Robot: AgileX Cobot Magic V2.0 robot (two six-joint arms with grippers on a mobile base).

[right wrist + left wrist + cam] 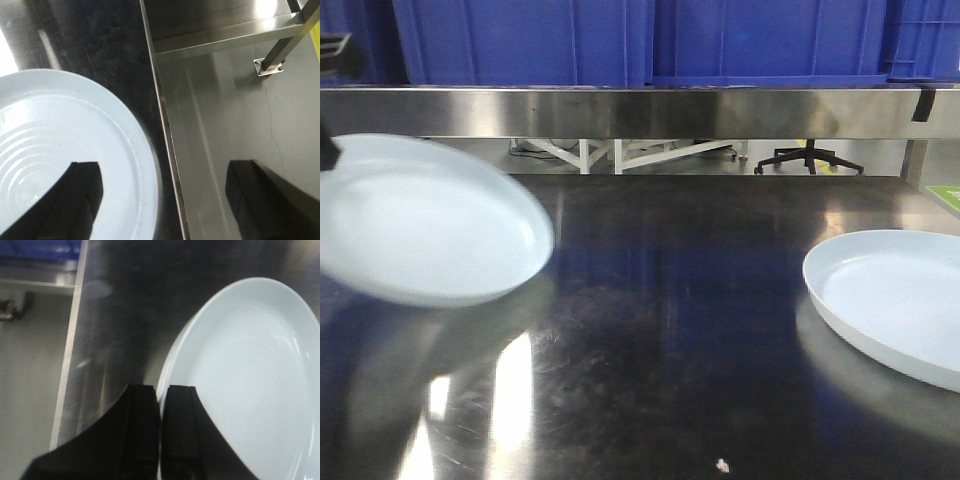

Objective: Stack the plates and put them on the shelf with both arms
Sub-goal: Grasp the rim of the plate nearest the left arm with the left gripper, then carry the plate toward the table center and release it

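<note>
A: Left?
B: Blurred, cropped: left plate (pixel 420 220) raised off counter (pixel 670 300), rim pinched by left gripper (pixel 161 390).
A: Right?
B: Right plate (pixel 900 300) flat on counter, cropped; right gripper (pixel 164 167) spread wide above its edge.

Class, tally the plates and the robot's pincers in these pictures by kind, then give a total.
Plates: 2 (left plate, right plate)
Pincers: 2 (left pincer shut on the left plate's rim, right pincer open)
Total: 4
</note>
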